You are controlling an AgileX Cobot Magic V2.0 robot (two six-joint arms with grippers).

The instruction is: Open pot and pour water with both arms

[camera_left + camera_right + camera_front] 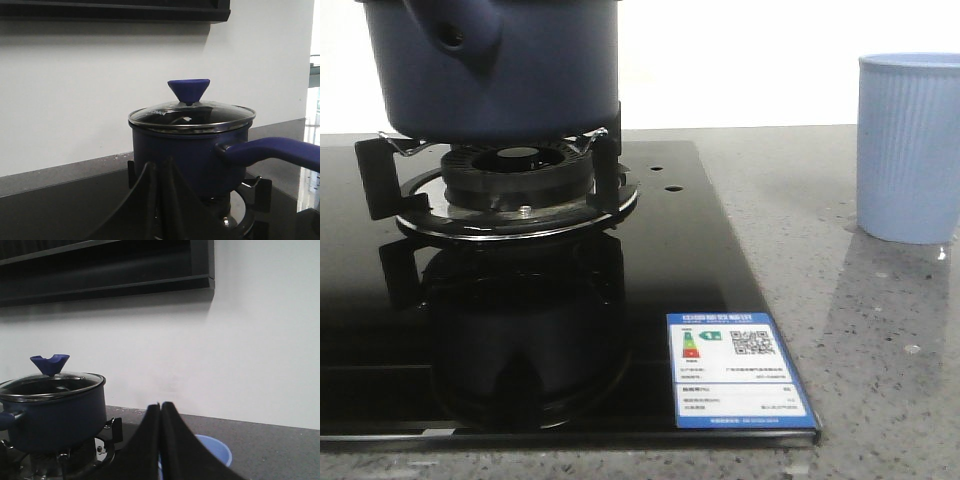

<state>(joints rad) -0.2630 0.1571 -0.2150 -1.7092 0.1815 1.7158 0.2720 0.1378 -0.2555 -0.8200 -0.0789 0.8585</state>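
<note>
We saw the pot (500,65) sitting lidded on the burner (515,185); the left gripper (161,200) and right gripper (161,440) both had jaws together, holding nothing.

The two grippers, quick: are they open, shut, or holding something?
Left gripper: shut, empty, short of the pot.
Right gripper: shut, empty, above the light blue cup.
</note>
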